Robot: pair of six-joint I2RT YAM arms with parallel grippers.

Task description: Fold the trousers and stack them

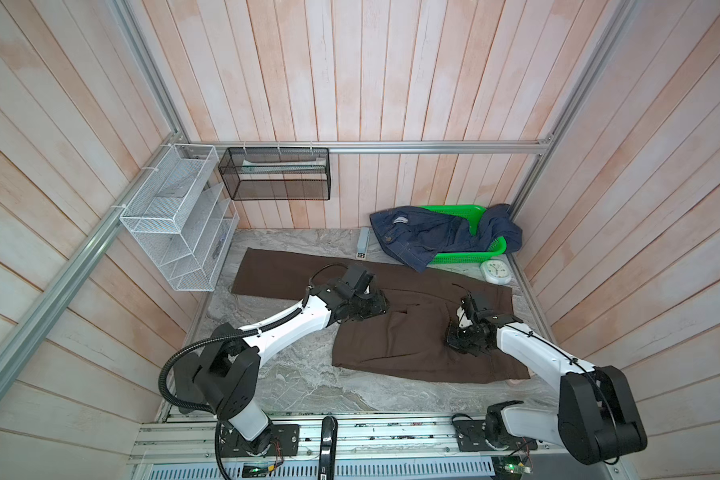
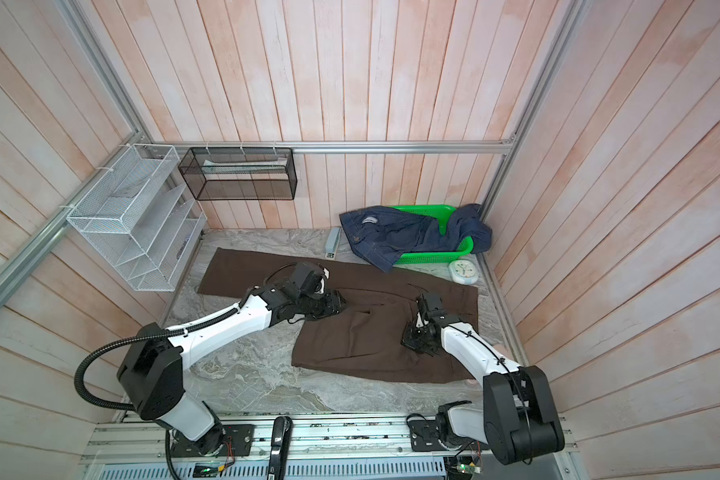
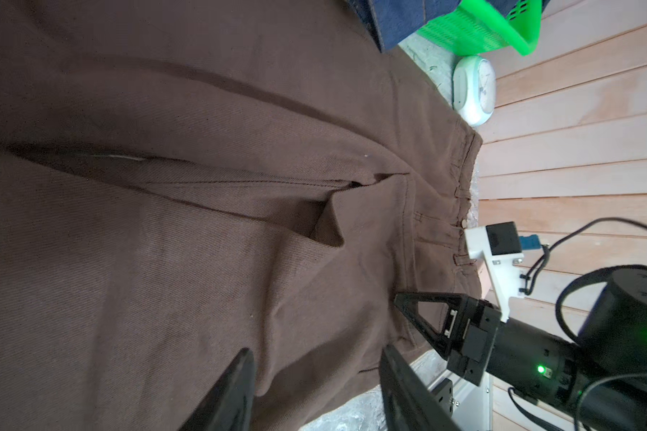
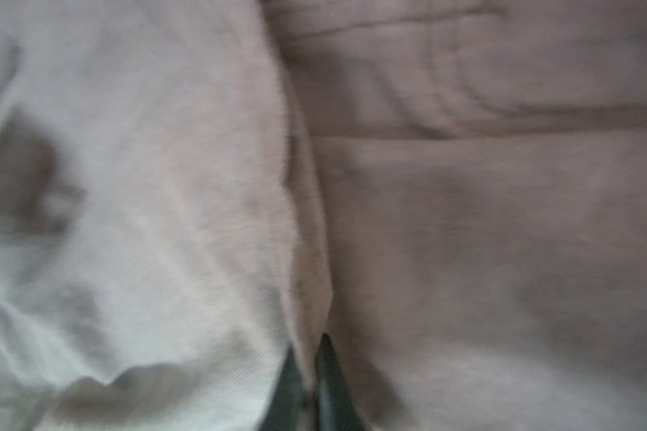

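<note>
lying across the marble table [image 1: 300, 386], the brown trousers [image 1: 412, 345] look barely begun: the far leg runs flat toward the white wire rack [image 1: 175, 232], while the near leg seems doubled back and short. the left gripper [image 3: 314, 358] hovers over the crotch, jaws apart, holding nothing. the right gripper [image 4: 310, 350] is pinched together on a ridge of cloth near the waist. folding shorter and stacking are left, i judge. bare table lies near and left; denim jeans [image 1: 425, 241], green basket [image 1: 466, 258] and clock [image 1: 495, 272] crowd the far right edge.
</note>
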